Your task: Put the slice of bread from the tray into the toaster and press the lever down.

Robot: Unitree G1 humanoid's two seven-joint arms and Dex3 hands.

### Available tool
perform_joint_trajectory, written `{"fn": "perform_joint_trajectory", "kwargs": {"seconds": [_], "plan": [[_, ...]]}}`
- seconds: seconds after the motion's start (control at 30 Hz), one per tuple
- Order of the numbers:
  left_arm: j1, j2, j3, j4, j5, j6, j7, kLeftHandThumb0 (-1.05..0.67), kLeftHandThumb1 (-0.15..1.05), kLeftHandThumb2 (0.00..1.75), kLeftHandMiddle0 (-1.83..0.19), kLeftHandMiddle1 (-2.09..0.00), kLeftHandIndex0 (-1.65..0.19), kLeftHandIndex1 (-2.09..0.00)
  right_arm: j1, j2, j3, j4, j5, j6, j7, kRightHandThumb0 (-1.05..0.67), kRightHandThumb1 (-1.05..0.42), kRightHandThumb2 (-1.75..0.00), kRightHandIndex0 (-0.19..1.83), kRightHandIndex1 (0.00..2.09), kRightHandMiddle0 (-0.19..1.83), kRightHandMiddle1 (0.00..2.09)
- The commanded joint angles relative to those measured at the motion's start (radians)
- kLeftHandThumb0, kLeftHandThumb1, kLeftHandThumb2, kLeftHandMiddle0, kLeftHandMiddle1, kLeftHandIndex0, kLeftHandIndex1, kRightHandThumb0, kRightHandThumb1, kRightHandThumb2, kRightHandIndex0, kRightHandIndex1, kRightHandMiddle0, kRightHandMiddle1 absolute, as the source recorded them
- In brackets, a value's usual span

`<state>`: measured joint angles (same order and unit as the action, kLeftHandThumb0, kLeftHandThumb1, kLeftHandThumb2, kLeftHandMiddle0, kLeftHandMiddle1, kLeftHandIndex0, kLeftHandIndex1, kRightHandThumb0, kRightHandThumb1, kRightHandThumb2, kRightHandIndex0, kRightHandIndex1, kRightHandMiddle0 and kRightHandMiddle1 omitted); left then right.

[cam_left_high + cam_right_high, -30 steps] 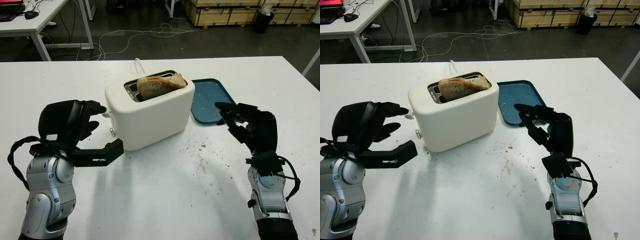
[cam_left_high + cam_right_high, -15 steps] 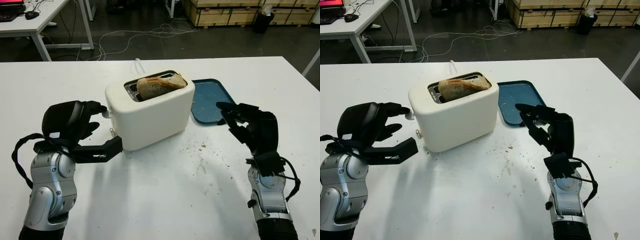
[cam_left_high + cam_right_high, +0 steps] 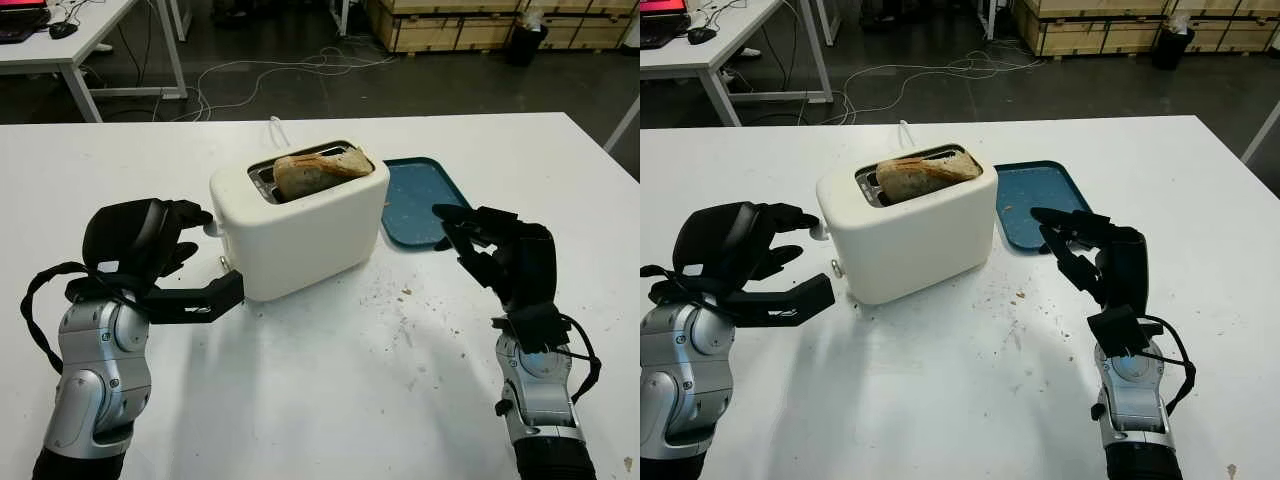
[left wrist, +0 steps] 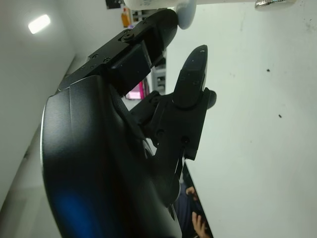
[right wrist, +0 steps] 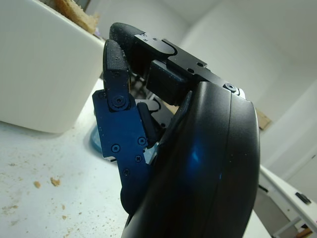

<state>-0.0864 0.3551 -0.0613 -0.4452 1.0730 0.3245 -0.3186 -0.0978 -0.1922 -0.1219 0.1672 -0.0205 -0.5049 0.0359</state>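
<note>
Table (image 3: 330,400) first: we see a white surface carrying a white toaster (image 3: 300,225) at its middle, long axis running across us and slightly skewed, lever end toward our left side. Behind the toaster's right end lies the blue tray (image 3: 420,200), holding nothing but crumbs. Bread (image 3: 320,168) already sits in the toaster's slot, standing proud of the top, so we judge the lever is still up and the pressing step remains.

Our left hand (image 3: 140,245) is the nearer one to that lever: it hangs just beside the toaster's left end face, holding nothing, with one fingertip (image 3: 200,215) right at the small white lever knob (image 3: 212,228), touching or nearly so; we cannot tell which. From the hand, the knob lies straight toward the toaster, and its travel runs down the end face, so the coming move looks like a downward push from on top of the knob.

Our right hand (image 3: 495,250) is closed and holds nothing, raised above the table near the tray's front corner, well apart from the lever.
</note>
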Motion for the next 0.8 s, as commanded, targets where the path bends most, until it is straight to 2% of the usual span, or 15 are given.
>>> {"fn": "perform_joint_trajectory", "kwargs": {"seconds": [0.0,0.07,0.23,0.3,0.67,0.77], "plan": [[0.01,0.003,-0.011,-0.02,-0.005,0.002,-0.01,-0.23,0.92,0.09,-1.19,-0.76,-1.22,-0.03,0.0,0.003,-0.005,0.008,0.006,-0.009,0.0,-0.44,-0.92,-0.19,0.93,1.24,1.27,0.01],[0.016,0.002,-0.013,-0.028,-0.004,-0.007,0.004,-0.23,0.92,0.07,-1.19,-0.75,-1.21,-0.02,-0.001,0.003,-0.005,0.012,0.006,-0.013,0.0,-0.44,-0.92,-0.19,0.94,1.25,1.27,0.01],[0.021,0.005,-0.018,-0.044,-0.001,-0.011,0.004,-0.23,0.92,0.07,-1.32,-0.45,-1.16,0.0,-0.003,0.0,-0.004,0.019,-0.008,-0.016,-0.007,-0.44,-0.92,-0.2,0.95,1.27,1.28,0.01],[0.022,0.007,-0.019,-0.048,0.0,-0.01,0.001,-0.23,0.92,0.06,-1.35,-0.44,-1.22,-0.03,-0.002,0.0,-0.004,0.018,-0.006,-0.013,-0.005,-0.44,-0.92,-0.2,0.95,1.28,1.28,0.01],[0.021,0.008,-0.018,-0.035,-0.003,-0.004,-0.006,-0.23,0.92,0.07,-1.33,-0.44,-1.19,0.0,0.004,0.001,-0.004,0.005,0.0,-0.012,-0.004,-0.44,-0.92,-0.19,0.93,1.29,1.28,0.01],[0.018,0.012,-0.016,-0.023,-0.004,-0.002,-0.006,-0.24,0.92,0.08,-1.34,-0.36,-1.19,-0.01,0.006,0.002,-0.004,0.003,0.003,-0.013,-0.002,-0.44,-0.92,-0.2,0.93,1.29,1.28,0.01]]}}
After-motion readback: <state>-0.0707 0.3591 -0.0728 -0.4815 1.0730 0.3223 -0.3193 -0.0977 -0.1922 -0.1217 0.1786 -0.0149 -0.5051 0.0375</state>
